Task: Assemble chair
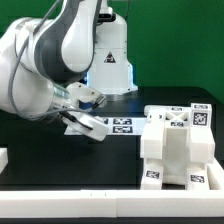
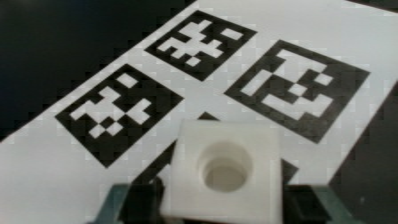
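My gripper [image 2: 217,196] is shut on a small white chair part [image 2: 222,160] with a round hole in its end. The dark fingers [image 2: 135,196] press on its two sides. In the exterior view the gripper [image 1: 84,100] holds this part low over the marker board [image 1: 108,126], left of centre. A stack of white chair parts [image 1: 176,146] carrying marker tags stands on the exterior view's right, apart from the gripper. The held part is mostly hidden by the hand in the exterior view.
The marker board [image 2: 107,90] with black-and-white tags lies directly under the held part on the black table. A small white piece [image 1: 4,158] lies at the exterior view's left edge. The robot base [image 1: 110,55] stands at the back.
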`<state>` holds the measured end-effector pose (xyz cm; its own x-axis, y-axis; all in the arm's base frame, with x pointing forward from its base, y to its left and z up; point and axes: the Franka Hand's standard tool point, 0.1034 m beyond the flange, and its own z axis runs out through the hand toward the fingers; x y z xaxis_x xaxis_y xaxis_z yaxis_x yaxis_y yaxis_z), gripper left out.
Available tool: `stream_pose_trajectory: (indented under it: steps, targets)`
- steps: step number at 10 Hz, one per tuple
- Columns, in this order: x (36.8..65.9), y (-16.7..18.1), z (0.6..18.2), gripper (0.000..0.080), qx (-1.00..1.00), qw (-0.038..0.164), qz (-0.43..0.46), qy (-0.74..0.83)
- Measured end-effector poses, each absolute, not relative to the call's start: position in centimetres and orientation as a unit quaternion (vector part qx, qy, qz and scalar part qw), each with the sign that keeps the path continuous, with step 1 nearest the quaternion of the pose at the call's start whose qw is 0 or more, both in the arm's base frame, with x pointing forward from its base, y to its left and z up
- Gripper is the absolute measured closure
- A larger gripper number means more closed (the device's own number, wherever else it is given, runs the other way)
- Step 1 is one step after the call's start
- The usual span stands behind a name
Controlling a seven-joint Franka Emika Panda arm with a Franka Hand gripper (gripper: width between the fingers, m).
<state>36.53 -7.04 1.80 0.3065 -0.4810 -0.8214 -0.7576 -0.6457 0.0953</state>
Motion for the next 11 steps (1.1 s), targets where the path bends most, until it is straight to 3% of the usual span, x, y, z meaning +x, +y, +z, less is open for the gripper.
stream_pose_trajectory:
  steps: [3,4,6,9,11]
  targets:
    - [40.8,-8.8,4.0,0.0509,-0.872,0.127,0.329,0.339]
    - [41.7,-8.9,4.0,0.0509,-0.897,0.107,0.275,0.328]
    - [41.4,-8.7,3.8,0.0509,-0.912,0.088,0.226,0.332]
    - [42.3,-9.6,3.8,0.0509,-0.951,0.043,0.123,0.280]
    - [41.7,-11.7,2.6,0.0509,-0.979,-0.008,0.035,0.199]
